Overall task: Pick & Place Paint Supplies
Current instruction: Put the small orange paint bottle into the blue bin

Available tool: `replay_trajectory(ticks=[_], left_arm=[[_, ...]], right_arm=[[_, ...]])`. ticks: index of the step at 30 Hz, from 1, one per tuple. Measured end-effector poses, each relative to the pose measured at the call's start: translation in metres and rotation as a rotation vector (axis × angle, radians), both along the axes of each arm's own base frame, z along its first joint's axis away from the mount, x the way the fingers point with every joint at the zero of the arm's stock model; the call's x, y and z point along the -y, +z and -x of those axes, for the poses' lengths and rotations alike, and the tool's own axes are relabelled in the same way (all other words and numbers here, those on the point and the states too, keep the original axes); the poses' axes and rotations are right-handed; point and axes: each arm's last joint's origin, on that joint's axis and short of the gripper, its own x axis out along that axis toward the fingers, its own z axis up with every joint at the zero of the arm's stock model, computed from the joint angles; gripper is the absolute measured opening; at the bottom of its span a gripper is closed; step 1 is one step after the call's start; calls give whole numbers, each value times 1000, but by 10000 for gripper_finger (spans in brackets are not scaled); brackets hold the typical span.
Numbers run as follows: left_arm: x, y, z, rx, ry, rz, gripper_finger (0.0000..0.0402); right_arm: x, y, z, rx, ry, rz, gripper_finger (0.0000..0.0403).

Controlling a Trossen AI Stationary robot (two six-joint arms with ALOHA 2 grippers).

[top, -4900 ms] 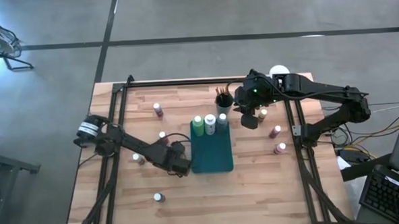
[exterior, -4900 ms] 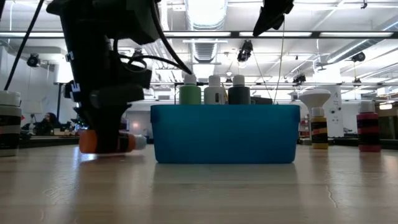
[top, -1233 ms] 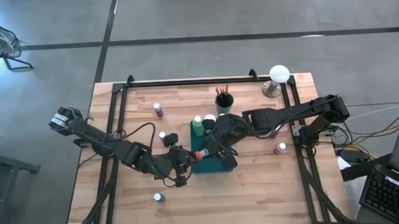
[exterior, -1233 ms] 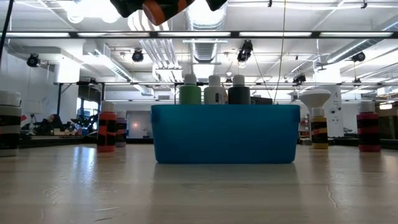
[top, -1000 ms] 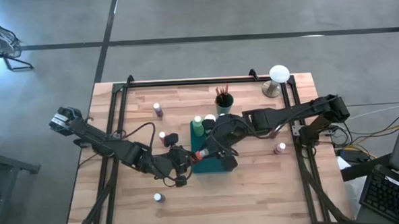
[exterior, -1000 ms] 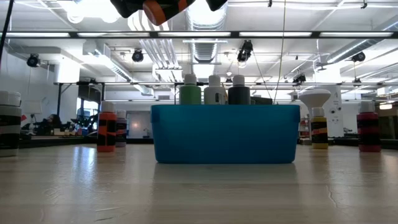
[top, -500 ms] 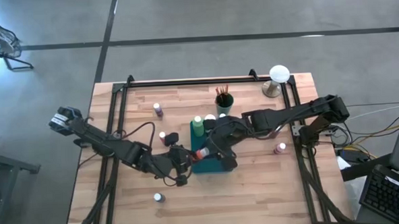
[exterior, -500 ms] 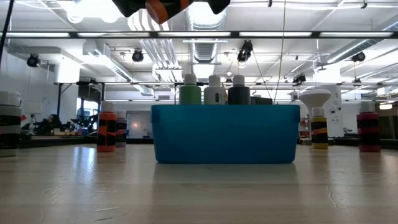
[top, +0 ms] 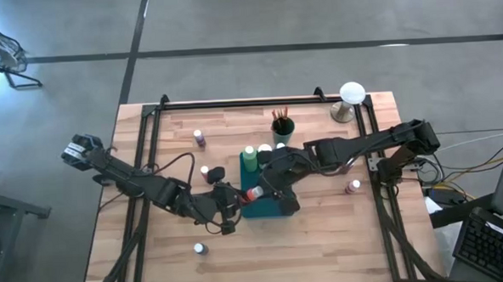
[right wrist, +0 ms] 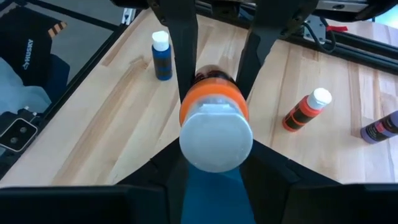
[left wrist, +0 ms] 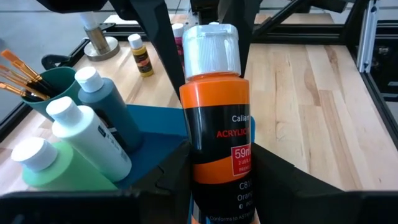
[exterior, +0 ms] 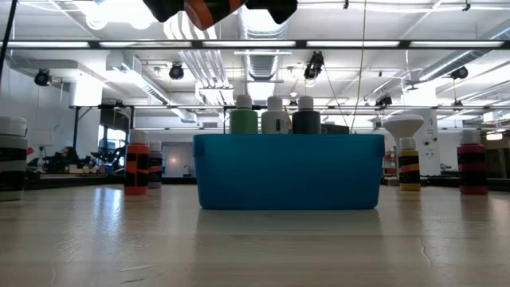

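Observation:
An orange paint bottle [top: 254, 194] with a white cap hangs high above the left rim of the teal tray [top: 271, 210], at the top edge of the low view [exterior: 209, 11]. My left gripper [top: 230, 201] comes from the table's left and is shut on its lower body. My right gripper [top: 267, 190] comes from the right and is part open around its cap end. A green bottle [top: 249, 157], a white one [top: 264, 151] and a dark teal one [top: 280, 150] stand at the tray's far end. My left gripper pinches the orange bottle's lower body [left wrist: 202, 180] between its two fingers [left wrist: 168, 180], one on each side, slanting down from the table's left. The bottle is lifted clear, its cap pointing away from this gripper. My right gripper has its two fingers [right wrist: 168, 168] on either side of the bottle's cap end [left wrist: 193, 50], slanting down from the table's right. The cap [right wrist: 216, 137] faces its wrist. The bottle is clear of the tray.
A cup of brushes [top: 281, 123] stands behind the tray. A white-domed object [top: 350, 94] is at the far right corner. Loose bottles stand on the wood at the left [top: 199, 138], [top: 206, 172], near the front [top: 199, 248] and at the right [top: 353, 187].

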Motion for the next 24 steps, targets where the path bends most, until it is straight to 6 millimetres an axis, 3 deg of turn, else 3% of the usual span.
replay_trajectory(ticks=[13,24], left_arm=[[0,-3,1,-23,-4,14,133],[-2,-3,0,-24,1,19,133]], right_arm=[[-1,1,-1,8,13,-28,173],[-1,5,-2,44,14,-31,133]])
